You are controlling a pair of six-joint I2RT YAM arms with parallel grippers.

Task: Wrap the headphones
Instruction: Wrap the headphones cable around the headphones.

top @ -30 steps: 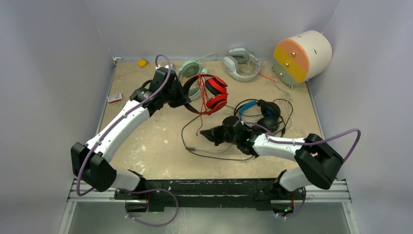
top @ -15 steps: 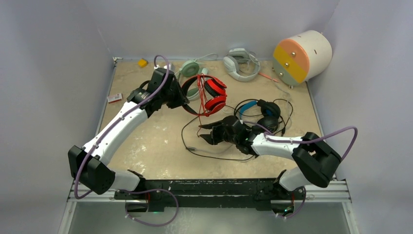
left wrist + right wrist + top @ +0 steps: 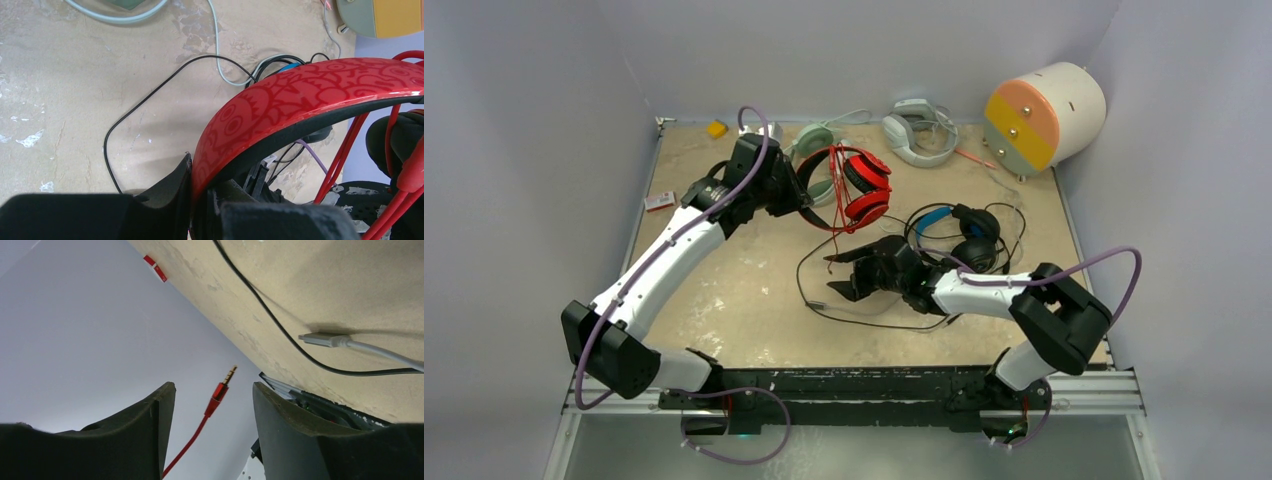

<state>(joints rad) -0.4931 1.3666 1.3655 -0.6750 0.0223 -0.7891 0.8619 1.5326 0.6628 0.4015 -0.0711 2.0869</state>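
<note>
Left gripper (image 3: 802,203) (image 3: 200,197): clamped on the headband of the red-and-black headset (image 3: 856,188) (image 3: 300,100). In the left wrist view the patterned red band runs up and to the right from between my fingers. In the top view the ear cups sit just right of the gripper, in the far middle of the table (image 3: 724,300).

Right gripper (image 3: 834,283) (image 3: 212,389): wide open, holding nothing, pointing left at mid-table. The jack plug (image 3: 223,386) on the red cable (image 3: 835,225) (image 3: 187,445) sits in the gap between my two fingers and touches neither. The cable runs down from the red headset to that spot.

Table under the right gripper: a black cable (image 3: 803,262) (image 3: 270,322) in a loose loop, and a grey plug (image 3: 320,339) on a pale lead beside it. I can't tell whose lead that is.

Black-and-blue headset (image 3: 965,235): lying flat, just right of my right wrist, with its cable sprawled around it.

Mint headset (image 3: 815,140): at the far edge, just behind the left gripper, with its lead loose.

Grey-white headset (image 3: 917,132): far edge, right of the mint one.

Drum (image 3: 1044,115) with an orange, yellow and green face: on its side in the far right corner.

Small red tag (image 3: 659,201) (image 3: 155,268): at the left edge of the table.
</note>
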